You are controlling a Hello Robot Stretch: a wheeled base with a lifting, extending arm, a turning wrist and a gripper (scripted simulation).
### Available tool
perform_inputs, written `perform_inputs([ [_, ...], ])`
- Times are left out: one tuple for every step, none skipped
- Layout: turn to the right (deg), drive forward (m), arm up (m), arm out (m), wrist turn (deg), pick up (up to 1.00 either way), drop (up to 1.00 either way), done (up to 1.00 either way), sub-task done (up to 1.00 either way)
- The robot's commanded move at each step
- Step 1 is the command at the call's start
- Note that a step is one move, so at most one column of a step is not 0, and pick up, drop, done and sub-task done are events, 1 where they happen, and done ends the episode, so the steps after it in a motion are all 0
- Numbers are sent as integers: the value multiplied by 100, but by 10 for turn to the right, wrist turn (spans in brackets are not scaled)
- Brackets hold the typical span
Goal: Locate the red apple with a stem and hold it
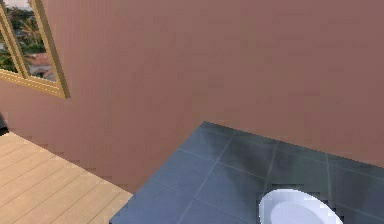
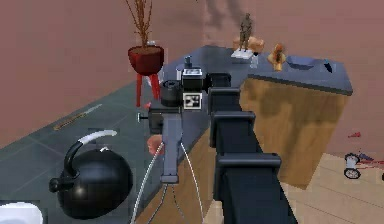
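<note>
Looking ahead, forward view: one pinkish-brown wall point(image 1: 200, 70); one wood-framed window point(image 1: 30, 45) at upper left; wooden floor point(image 1: 50, 185) at lower left.
Forward view, tabletop: one dark tiled tabletop point(image 1: 220, 170) at lower right, carrying one white plate point(image 1: 298, 210) that the bottom edge cuts.
Arm side view, arm: one dark arm point(image 2: 240, 160) rises from the bottom edge beside the tiled tabletop, with two white marker squares point(image 2: 190, 88) at its far end.
Arm side view, jaws: left of the markers, thin fingers pointing down. Whether they are spread or pressed together cannot be told, nor whether they hold anything.
Apple: one small reddish blob point(image 2: 152, 146) just beside the jaws, at the tabletop's near edge. It is too small to show a stem.
Arm side view, other things: one black kettle point(image 2: 92, 180); one red pot point(image 2: 147, 58) of bare twigs; one statuette point(image 2: 244, 35); one brown figure point(image 2: 278, 55); one dark dish point(image 2: 305, 63); one toy tricycle point(image 2: 360, 165) on the floor at right.
Both views: the tabletop and a white plate.
</note>
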Motion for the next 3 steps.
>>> perform_inputs([
  [0, 0, 0, 0, 450, 0, 0, 0, 0],
  [0, 0, 0, 0, 450, 0, 0, 0, 0],
  [0, 0, 0, 0, 450, 0, 0, 0, 0],
])
